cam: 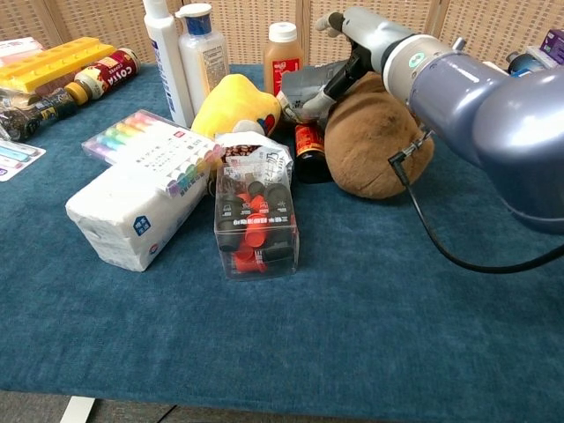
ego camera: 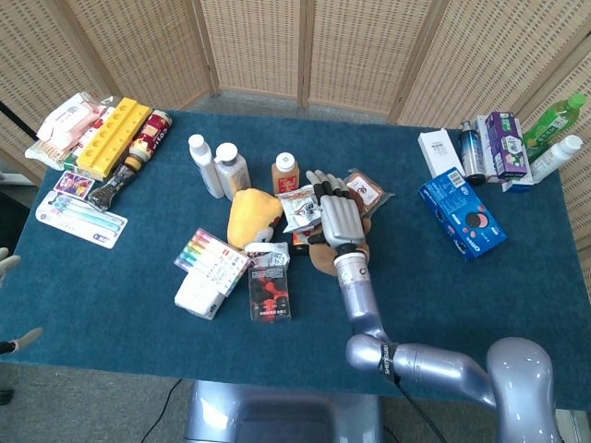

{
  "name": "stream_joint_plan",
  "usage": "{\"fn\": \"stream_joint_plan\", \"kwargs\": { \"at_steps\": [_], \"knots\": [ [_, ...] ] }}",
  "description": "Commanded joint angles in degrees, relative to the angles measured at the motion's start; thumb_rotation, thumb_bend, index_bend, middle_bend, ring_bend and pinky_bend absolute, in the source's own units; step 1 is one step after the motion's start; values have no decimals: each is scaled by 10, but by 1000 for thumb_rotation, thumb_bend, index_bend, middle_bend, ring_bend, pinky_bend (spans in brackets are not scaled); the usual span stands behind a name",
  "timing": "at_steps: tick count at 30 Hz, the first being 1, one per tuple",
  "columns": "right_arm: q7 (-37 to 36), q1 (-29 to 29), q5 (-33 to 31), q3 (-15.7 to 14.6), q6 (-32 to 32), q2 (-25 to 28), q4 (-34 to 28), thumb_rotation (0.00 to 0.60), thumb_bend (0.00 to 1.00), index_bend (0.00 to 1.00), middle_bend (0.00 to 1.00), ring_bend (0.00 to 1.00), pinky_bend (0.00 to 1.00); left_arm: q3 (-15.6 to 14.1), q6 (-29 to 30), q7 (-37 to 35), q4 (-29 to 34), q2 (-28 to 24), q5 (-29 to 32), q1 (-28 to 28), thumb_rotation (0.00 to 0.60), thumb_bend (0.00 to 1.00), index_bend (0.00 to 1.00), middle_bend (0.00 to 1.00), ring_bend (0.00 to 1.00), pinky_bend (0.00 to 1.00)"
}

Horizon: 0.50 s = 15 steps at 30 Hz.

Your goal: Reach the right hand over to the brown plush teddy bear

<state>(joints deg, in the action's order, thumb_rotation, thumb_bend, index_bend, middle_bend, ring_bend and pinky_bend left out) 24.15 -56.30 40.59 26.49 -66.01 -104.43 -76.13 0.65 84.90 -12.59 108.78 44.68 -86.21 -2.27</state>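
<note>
Nearest to us on the blue tabletop (cam: 370, 335) we see a clear box of red and black pieces (cam: 256, 225), and to its left a white tissue pack (cam: 123, 220) with a case of coloured markers (cam: 154, 150) lying against it. Just behind these sits the brown plush teddy bear (cam: 370, 145), near the middle of the tabletop, with a small dark red can (cam: 308, 145) touching its left side. In the head view only the edges of the teddy bear (ego camera: 319, 257) show, because the right robot hand (ego camera: 340, 220) lies over it, palm down. Its fingers (ego camera: 325, 189) are stretched out and a little spread, reaching past the bear toward a silver snack packet (ego camera: 300, 208); we see nothing held in it. In the chest view the right robot hand (cam: 348, 40) shows above the bear, a finger (cam: 328, 88) slanting down in front of the packet; we cannot tell whether it touches it.

Left of the bear lies a yellow plush toy (cam: 233, 106). Behind stand two white bottles (ego camera: 214, 164) and a brown bottle with a white cap (ego camera: 285, 173). At the far right lies a blue biscuit box (ego camera: 462, 214).

Of the left robot hand we see only pale fingertips (ego camera: 7, 263) at the left edge of the head view, so we cannot tell how it is set.
</note>
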Motion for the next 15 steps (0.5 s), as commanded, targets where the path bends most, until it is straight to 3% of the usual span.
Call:
{"fn": "stream_joint_plan", "kwargs": {
  "at_steps": [1, 5, 11, 15],
  "knots": [
    [-15, -1, 15, -3, -6, -19, 24, 600, 0, 0, 9, 0, 97, 0, -1, 0, 0, 0, 1, -1, 600, 0, 122, 0, 0, 0],
    [-19, -3, 30, -8, -7, -38, 59, 600, 0, 31, 238, 62, 300, 0, -3, -3, -2, 0, 2, -1, 600, 0, 122, 0, 0, 0],
    [-28, -4, 50, -7, -8, -57, 93, 600, 0, 326, 628, 394, 611, 1, -3, -7, -3, -2, 2, -1, 600, 0, 122, 0, 0, 0],
    [-34, -2, 60, -1, -12, -60, 96, 600, 22, 441, 761, 496, 720, 1, -1, -9, -3, -2, 1, 0, 600, 0, 122, 0, 0, 0]
  ]
}}
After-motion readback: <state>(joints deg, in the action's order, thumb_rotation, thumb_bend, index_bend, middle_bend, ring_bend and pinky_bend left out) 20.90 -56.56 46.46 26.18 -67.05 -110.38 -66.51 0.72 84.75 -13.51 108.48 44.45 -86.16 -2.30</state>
